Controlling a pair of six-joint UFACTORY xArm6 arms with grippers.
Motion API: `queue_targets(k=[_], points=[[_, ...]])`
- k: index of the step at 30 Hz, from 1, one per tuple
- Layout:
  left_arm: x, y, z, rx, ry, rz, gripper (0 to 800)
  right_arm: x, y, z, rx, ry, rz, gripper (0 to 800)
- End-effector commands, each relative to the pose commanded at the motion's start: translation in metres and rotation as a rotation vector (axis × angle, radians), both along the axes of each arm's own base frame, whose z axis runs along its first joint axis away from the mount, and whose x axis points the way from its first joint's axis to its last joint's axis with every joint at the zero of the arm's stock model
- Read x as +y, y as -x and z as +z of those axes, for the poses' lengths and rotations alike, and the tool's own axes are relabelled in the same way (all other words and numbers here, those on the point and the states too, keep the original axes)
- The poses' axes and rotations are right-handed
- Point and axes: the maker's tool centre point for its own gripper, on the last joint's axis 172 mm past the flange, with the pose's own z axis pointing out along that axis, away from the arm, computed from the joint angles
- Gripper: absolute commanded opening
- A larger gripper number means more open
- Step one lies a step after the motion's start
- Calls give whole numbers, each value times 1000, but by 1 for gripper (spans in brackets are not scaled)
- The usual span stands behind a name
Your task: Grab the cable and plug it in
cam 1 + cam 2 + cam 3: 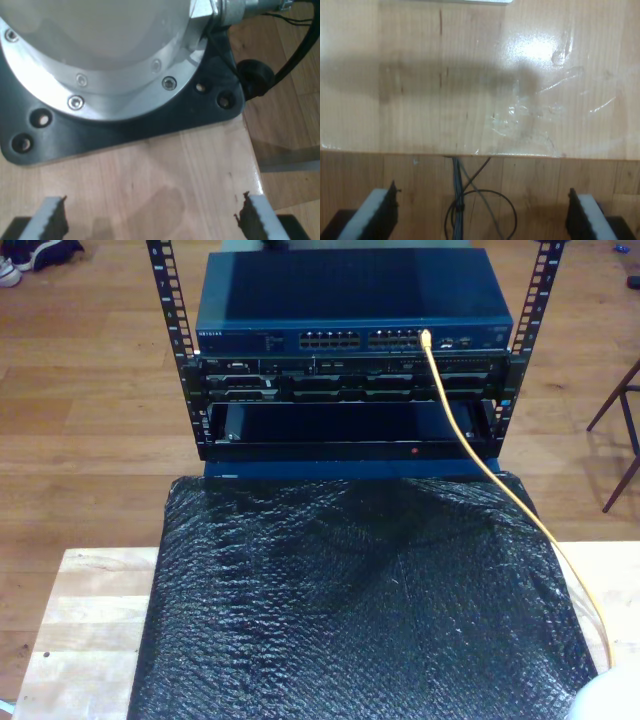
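Observation:
The orange-yellow cable (470, 440) runs from the front of the blue network switch (350, 300) down across the black mat toward the exterior view's lower right. Its upper end sits at a port in the switch's port row (425, 337). My first gripper (153, 205) is open over bare wooden tabletop, with nothing between its fingers. It faces a silver arm base (100, 50) on a black mounting plate (125, 132). My second gripper (482, 200) is also open and holds nothing, hanging just past the wooden table's edge (480, 155).
The switch sits in a black rack (350, 390) with more units beneath it. A black bubble-textured mat (350, 610) covers most of the wooden table (90, 610). Thin dark wires (465, 205) hang below the table edge. A chair leg (620, 430) stands at the exterior view's right.

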Motion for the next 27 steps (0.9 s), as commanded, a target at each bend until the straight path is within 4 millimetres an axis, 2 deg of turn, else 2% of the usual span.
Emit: queue_targets(k=[5, 17, 23, 27], points=[[0, 0, 0, 0, 0, 0, 800, 16, 3, -13, 3, -22, 15, 799], [0, 0, 0, 0, 0, 0, 800, 20, 13, -50, -1, 39, 12, 800], [-1, 0, 0, 0, 2, 0, 800, 24, 17, -61, -4, 45, -18, 800], [-1, 0, 0, 0, 2, 0, 800, 23, 18, -61, -4, 48, -30, 800]])
